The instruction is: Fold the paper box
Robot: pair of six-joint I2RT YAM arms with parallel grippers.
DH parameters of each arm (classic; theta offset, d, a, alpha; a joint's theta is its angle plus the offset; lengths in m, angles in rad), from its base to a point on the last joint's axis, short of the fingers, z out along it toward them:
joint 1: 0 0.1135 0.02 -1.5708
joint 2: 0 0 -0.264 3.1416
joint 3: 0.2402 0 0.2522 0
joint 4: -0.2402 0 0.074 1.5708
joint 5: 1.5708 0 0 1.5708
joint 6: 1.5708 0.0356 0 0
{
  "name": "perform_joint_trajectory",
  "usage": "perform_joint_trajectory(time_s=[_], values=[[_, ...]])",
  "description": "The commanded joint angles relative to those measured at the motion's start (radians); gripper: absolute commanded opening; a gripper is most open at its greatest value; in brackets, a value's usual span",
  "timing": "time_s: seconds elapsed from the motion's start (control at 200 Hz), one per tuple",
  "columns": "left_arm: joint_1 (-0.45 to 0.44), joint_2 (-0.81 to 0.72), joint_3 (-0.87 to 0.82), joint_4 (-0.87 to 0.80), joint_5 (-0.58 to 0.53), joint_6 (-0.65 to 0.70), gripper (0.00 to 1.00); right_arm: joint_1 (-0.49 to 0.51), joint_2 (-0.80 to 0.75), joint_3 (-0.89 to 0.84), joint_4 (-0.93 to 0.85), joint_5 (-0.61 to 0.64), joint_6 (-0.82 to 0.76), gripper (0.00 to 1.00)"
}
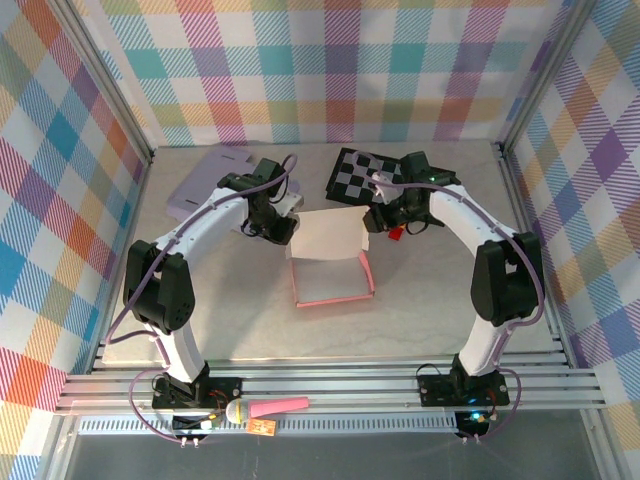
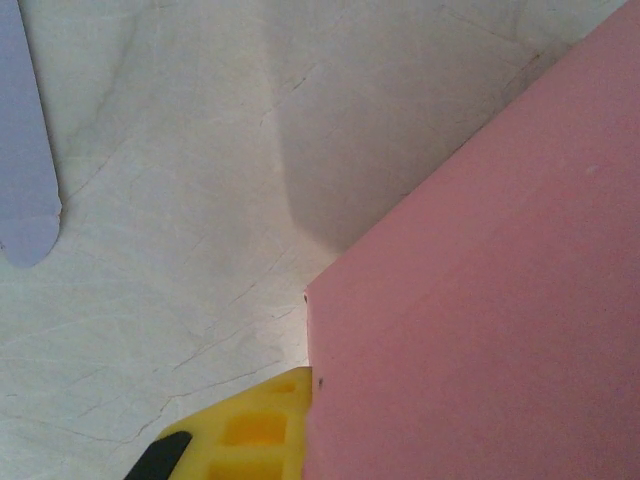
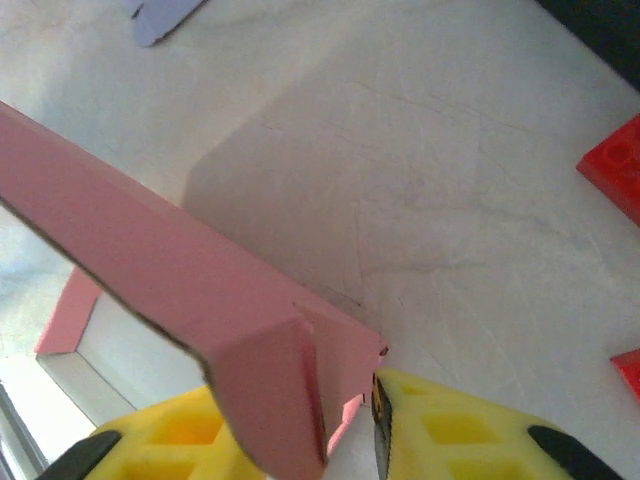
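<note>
The paper box, pink outside and white inside, stands half-formed in the middle of the table, its back panel raised. My left gripper is at the box's back left corner. In the left wrist view a yellow finger presses against the pink panel, the jaws shut on it. My right gripper is at the back right corner. In the right wrist view, its yellow fingers sit on either side of a folded pink corner flap, closing on it.
A flat black-and-white checkered sheet lies behind the right gripper, and a flat lavender sheet lies at the back left. Small red blocks sit just right of the box, also seen as a red block. Plaid walls enclose the table.
</note>
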Motion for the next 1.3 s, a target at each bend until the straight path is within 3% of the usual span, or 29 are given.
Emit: perform_joint_trajectory(time_s=[0.0, 0.145, 0.385, 0.49, 0.56, 0.87, 1.065, 1.295], values=[[0.005, 0.006, 0.030, -0.038, -0.006, 0.006, 0.07, 0.012, -0.031, 0.006, 0.016, 0.041, 0.006, 0.29], [0.005, 0.007, 0.030, -0.031, -0.014, -0.006, 0.07, 0.025, -0.017, 0.031, 0.011, 0.058, 0.024, 0.19], [0.005, 0.015, 0.026, -0.010, -0.020, -0.038, 0.08, 0.072, -0.003, 0.024, 0.024, 0.132, 0.055, 0.14], [0.005, 0.014, 0.024, 0.005, -0.040, -0.062, 0.08, 0.090, -0.005, 0.033, 0.039, 0.189, 0.077, 0.07], [0.005, 0.016, 0.028, 0.026, -0.069, -0.118, 0.08, 0.114, -0.001, 0.055, 0.035, 0.265, 0.093, 0.00], [0.004, 0.004, -0.001, 0.209, -0.176, -0.494, 0.07, 0.234, -0.056, 0.034, 0.173, 0.613, 0.413, 0.00], [0.005, 0.004, -0.035, 0.378, -0.197, -0.554, 0.06, 0.264, -0.086, -0.045, 0.338, 0.679, 0.583, 0.00], [0.008, -0.032, -0.184, 0.644, -0.152, -0.517, 0.05, 0.297, -0.165, -0.303, 0.724, 0.712, 0.557, 0.00]])
